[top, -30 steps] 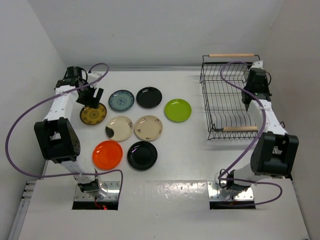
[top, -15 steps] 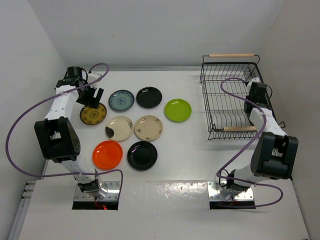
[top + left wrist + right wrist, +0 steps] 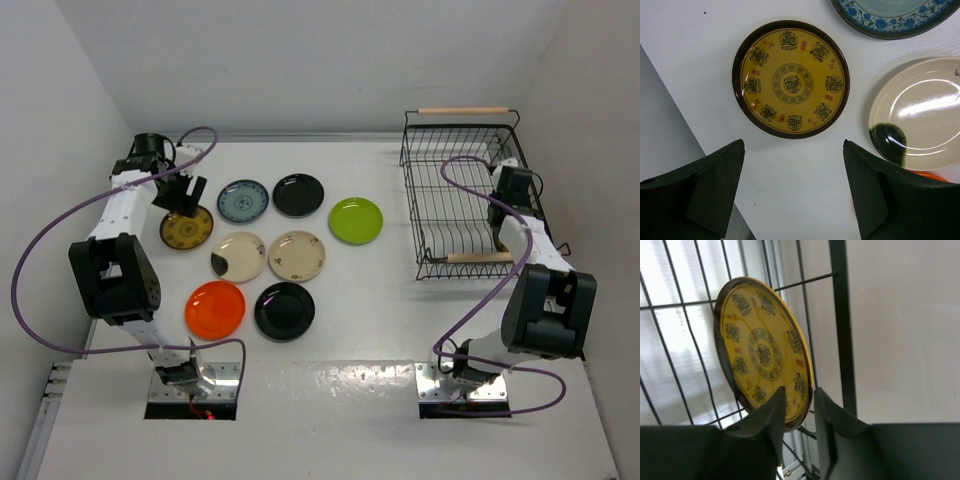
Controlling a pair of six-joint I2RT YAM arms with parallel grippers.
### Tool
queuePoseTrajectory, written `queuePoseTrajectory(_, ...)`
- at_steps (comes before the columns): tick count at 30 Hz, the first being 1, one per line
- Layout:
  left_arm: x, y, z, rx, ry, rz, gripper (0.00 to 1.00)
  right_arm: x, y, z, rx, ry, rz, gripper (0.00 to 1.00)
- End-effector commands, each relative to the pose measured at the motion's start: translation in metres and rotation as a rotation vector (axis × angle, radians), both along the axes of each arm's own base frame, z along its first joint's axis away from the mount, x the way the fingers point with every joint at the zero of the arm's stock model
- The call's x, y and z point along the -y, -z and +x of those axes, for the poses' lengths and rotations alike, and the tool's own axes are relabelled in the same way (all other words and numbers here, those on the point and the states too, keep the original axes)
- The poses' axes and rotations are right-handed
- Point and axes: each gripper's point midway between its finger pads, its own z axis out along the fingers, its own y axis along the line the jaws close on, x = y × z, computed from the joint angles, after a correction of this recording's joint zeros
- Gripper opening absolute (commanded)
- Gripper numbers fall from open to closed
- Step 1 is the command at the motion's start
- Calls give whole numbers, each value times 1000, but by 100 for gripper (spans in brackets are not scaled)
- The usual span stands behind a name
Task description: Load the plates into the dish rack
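Progress check: one plate of nine at the rack, and just let go. Right gripper (image 3: 799,396) is opening around the lower rim of a yellow patterned plate (image 3: 762,350). That plate stands on edge, slightly tilted, among the wires of the dish rack (image 3: 463,257), on the rack's 3 o'clock side. Can't tell from the wrist view whether it's seated in a slot. The rack sits at the table's (image 3: 400,330) 2 o'clock.

Eight plates lie flat in a cluster on the 9 o'clock half:
- matching yellow plate (image 3: 187,228)
- teal plate (image 3: 243,200)
- far black plate (image 3: 298,194)
- green plate (image 3: 356,220)
- cream plate with dark blotch (image 3: 238,256)
- plain cream plate (image 3: 296,255)
- orange plate (image 3: 215,308)
- near black plate (image 3: 285,310)

Left gripper (image 3: 793,145) hangs spread wide over the matching yellow plate, at the cluster's 10 o'clock, holding nothing and not touching it.

My read: what's left is backing away from the first plate, then eight more pick-and-loads. Barely started.
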Motion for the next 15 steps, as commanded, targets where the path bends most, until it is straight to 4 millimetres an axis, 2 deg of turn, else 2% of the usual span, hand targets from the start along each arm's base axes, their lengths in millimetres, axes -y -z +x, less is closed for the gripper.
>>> queuePoseTrajectory(1,-1,-11,5,44,-14,4,85,-3,0,0,27,15,44,30)
queuePoseTrajectory(4,-1,-8,3,35,-6,7,85,-2,-2,-2,33,38,49,37)
queuePoseTrajectory(6,-1,-12,3,44,-6,9,86,-3,-7,1,53,44,63,46)
queuePoseTrajectory(8,-1,-16,5,55,-6,11,87,-3,-22,7,98,57,73,52)
queuePoseTrajectory(10,-12,-13,8,56,-76,-37,89,-3,-27,8,100,65,85,60)
queuePoseTrajectory(11,-18,-20,13,68,-103,-60,89,-1,-42,14,133,73,84,71)
queuePoseTrajectory(12,-30,-11,14,44,-161,-102,89,-2,-46,15,140,77,87,76)
queuePoseTrajectory(13,-29,-8,14,22,-174,-154,89,-1,-53,16,156,94,97,81)
queuePoseTrajectory(14,-44,-15,20,43,-226,-183,89,-1,-65,19,185,95,94,90)
queuePoseTrajectory(15,-50,-13,24,44,-248,-206,89,-1,-71,20,199,98,93,94)
